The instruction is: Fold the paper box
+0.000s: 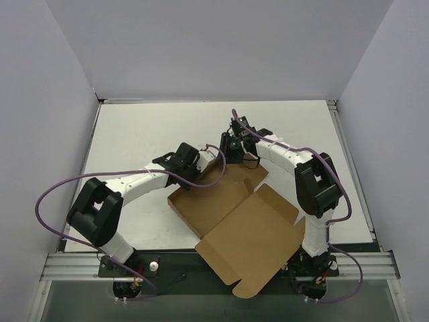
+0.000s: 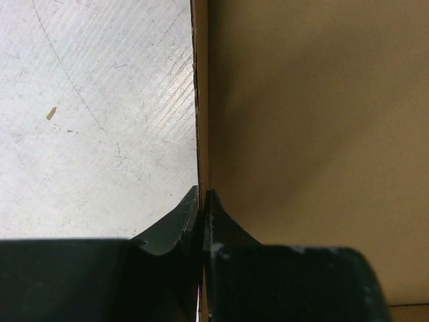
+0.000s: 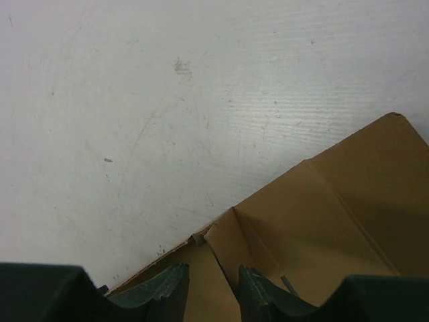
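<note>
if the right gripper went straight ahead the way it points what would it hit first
Probably the paper box: its folded corner flap sits just ahead of the right gripper, with the white table beyond. Depth is hard to judge.

The box (image 1: 214,201) lies on the table (image 1: 134,134). The left gripper (image 2: 202,201) is at the box's far left wall (image 2: 202,100), with one finger on each side, both touching it. The table is to this gripper's left, cardboard is to its right, and the wall's edge runs straight ahead. The right gripper (image 3: 211,285) is near it, at the box's far corner (image 3: 218,231). That corner sits just ahead of the gap between its fingers (image 3: 167,285), with the table ahead and to the left and a flap (image 3: 348,201) to the right. The lid (image 1: 251,241) lies behind both grippers and reaches over the table's near edge.
</note>
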Tool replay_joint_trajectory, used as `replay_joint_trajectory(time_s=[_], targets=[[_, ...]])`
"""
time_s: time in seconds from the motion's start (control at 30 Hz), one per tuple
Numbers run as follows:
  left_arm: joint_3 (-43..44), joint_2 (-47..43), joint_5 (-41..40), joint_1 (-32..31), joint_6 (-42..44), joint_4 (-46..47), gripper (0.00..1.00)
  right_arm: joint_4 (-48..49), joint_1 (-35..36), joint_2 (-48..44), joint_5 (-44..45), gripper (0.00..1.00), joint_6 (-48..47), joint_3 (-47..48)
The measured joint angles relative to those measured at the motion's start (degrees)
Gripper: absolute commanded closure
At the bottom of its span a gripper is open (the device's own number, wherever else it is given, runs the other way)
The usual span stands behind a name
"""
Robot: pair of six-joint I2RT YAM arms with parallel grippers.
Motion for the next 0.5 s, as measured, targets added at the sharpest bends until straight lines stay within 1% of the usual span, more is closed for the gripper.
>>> replay_joint_trajectory(time_s=[0.1,0.2,0.23,0.3,0.4,0.5], targets=[[0.0,0.0,0.0,0.0,0.0,0.0,0.95,0.2,0.1,0.1,-1.4,0.63,1.0,0.0],[0.0,0.1,0.0,0.0,0.0,0.0,0.95,0.7,0.0,0.1,-2.2,0.52,1.6,-0.1],[0.0,0.1,-0.1,0.0,0.0,0.0,0.95,1.0,0.0,-0.2,-2.3,0.46,1.7,-0.5],[0.0,0.1,-0.2,0.0,0.0,0.0,0.95,1.0,-0.1,-1.3,-2.2,0.41,1.3,-2.1],[0.0,0.1,-0.4,0.0,-0.1,-0.1,0.95,-1.1,-0.4,-5.4,-1.6,0.4,0.0,-5.6],[0.1,0.1,-0.5,0.0,-0.1,-0.1,0.96,-4.4,-0.7,-12.2,0.2,0.43,-1.9,-9.0]])
